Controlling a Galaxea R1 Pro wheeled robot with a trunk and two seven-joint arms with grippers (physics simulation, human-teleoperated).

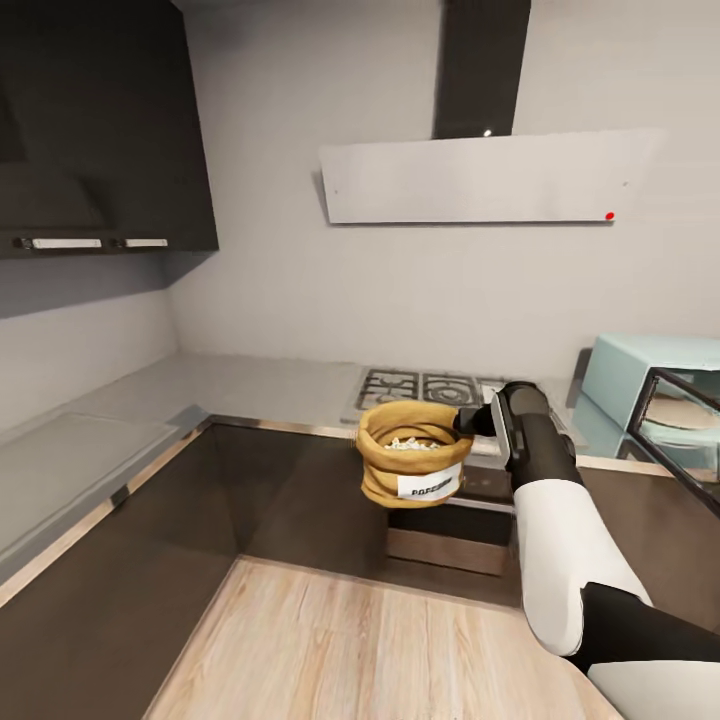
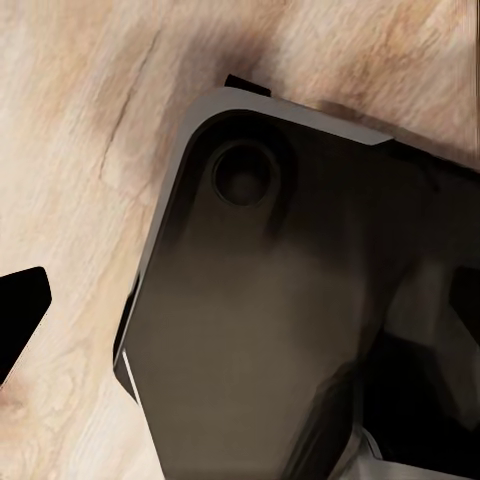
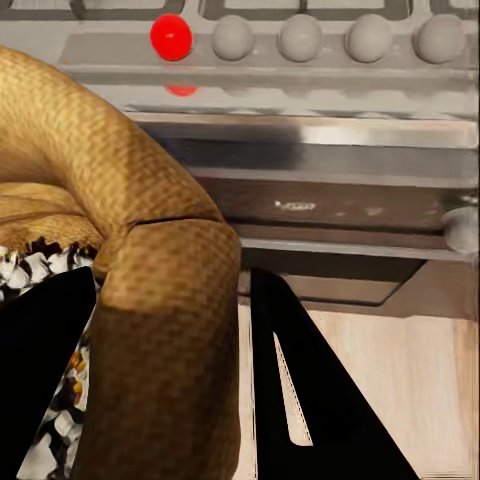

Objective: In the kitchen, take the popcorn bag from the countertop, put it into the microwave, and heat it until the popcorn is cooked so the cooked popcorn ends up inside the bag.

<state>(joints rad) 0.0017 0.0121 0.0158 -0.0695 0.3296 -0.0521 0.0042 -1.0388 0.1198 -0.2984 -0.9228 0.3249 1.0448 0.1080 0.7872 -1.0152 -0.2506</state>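
Hanging over wood floor (image 1: 340,640): popcorn bag (image 1: 410,452) in right pincer (image 1: 468,420), hob (image 1: 425,388) behind

Your left wrist camera looks down on pale wooden floor (image 2: 80,150) with visible grain. A large dark, rounded-cornered panel of the robot's own body (image 2: 260,330) lies over the floor, with a round recess (image 2: 243,175) near one corner. Two black fingertips jut in at opposite edges; the jaws are open.

The head camera looked down across the kitchen corner, while the right wrist camera sat close against the bag (image 3: 150,270), both sharing the hob (image 1: 430,388).
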